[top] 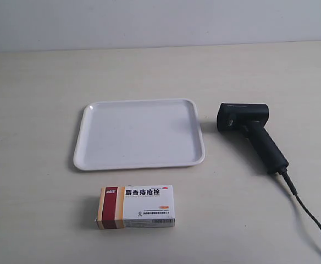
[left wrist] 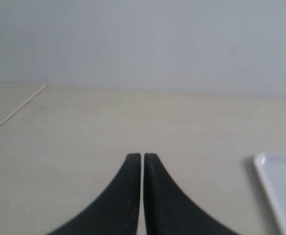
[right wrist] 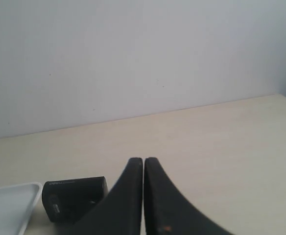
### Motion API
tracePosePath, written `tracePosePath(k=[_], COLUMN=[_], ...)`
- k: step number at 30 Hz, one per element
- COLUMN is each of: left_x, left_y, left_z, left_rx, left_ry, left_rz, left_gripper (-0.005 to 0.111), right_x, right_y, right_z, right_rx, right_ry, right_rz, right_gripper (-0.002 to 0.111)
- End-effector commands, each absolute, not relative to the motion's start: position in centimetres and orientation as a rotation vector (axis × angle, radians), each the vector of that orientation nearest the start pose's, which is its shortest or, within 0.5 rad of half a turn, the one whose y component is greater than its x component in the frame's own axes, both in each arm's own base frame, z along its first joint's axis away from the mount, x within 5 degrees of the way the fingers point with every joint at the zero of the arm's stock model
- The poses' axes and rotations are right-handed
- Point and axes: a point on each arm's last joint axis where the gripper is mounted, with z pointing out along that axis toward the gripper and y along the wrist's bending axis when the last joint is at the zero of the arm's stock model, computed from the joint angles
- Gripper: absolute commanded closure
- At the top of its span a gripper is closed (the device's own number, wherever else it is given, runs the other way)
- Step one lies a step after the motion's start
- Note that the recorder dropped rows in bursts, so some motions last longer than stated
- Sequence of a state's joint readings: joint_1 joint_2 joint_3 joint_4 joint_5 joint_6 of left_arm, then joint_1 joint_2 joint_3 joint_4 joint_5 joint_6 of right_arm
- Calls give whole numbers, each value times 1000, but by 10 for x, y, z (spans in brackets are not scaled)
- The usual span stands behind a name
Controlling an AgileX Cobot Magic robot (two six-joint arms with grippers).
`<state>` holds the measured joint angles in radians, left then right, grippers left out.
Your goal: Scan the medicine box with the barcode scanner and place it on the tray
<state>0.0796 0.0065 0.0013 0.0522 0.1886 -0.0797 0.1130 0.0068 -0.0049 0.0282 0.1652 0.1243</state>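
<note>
The medicine box (top: 136, 207) lies flat on the table just in front of the white tray (top: 89, 157), its red and tan band toward the exterior view's left. The tray holds nothing. The black barcode scanner (top: 252, 132) lies on its side to the tray's right, cable trailing to the lower right corner. Neither arm shows in the exterior view. My left gripper (left wrist: 142, 155) is shut with nothing in it, over bare table, with a tray corner (left wrist: 275, 191) off to one side. My right gripper (right wrist: 143, 159) is shut and empty, with the scanner's head (right wrist: 74, 198) and a tray corner (right wrist: 11, 205) beyond it.
The pale wooden table (top: 34, 88) runs back to a plain white wall. A thin seam line (left wrist: 15, 110) crosses the tabletop in the left wrist view. The scanner's cable (top: 309, 214) snakes across the table at the exterior view's lower right.
</note>
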Motion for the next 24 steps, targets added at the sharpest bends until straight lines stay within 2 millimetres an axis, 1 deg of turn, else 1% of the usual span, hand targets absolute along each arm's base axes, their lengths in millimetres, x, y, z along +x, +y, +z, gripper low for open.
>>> tracePosePath(k=[1, 3, 4, 5, 6, 7, 9, 11, 12, 14, 15, 16, 18, 20, 21, 24], left_x=[54, 50, 47, 44, 43, 44, 57, 81, 93, 123, 136, 145, 161, 172, 176, 184], left_y=[5, 5, 4, 2, 1, 0, 0, 2, 3, -3, -12, -26, -67, -106, -124, -163], left_z=[224, 238, 246, 251, 258, 269, 290, 302, 303, 295, 286, 279, 258, 240, 231, 205], left_rx=[-305, -351, -323, -277, -233, -211, -194, -204, -209, -152, -59, 66, 399, 663, 782, 1024], left_ry=[1332, 1160, 1069, 1019, 1001, 1017, 1156, 1371, 1453, 1629, 1700, 1743, 1823, 1885, 1915, 1974], left_rz=[-239, -365, -383, -367, -340, -317, -251, -194, -185, -187, -210, -250, -388, -501, -522, -544], left_gripper=[102, 102, 103, 106, 107, 107, 107, 107, 107, 107, 107, 107, 107, 107, 107, 105], right_x=[56, 56, 56, 56, 56, 56, 56, 56, 56, 56, 56, 56, 56, 56, 56, 56], right_y=[7, 7, 7, 7, 7, 7, 7, 7, 7, 7, 7, 7, 7, 7, 7, 7], right_z=[204, 205, 205, 205, 205, 205, 205, 205, 205, 205, 205, 205, 205, 205, 205, 205], right_rx=[35, 60, 71, 75, 75, 75, 75, 75, 75, 75, 75, 75, 75, 75, 75, 75], right_ry=[1588, 1576, 1576, 1576, 1576, 1576, 1576, 1576, 1576, 1576, 1576, 1576, 1576, 1576, 1576, 1576], right_rz=[219, 245, 255, 259, 259, 259, 259, 259, 259, 259, 259, 259, 259, 259, 259, 259], right_gripper=[106, 106, 106, 106, 106, 106, 106, 106, 106, 106, 106, 106, 106, 106, 106, 106])
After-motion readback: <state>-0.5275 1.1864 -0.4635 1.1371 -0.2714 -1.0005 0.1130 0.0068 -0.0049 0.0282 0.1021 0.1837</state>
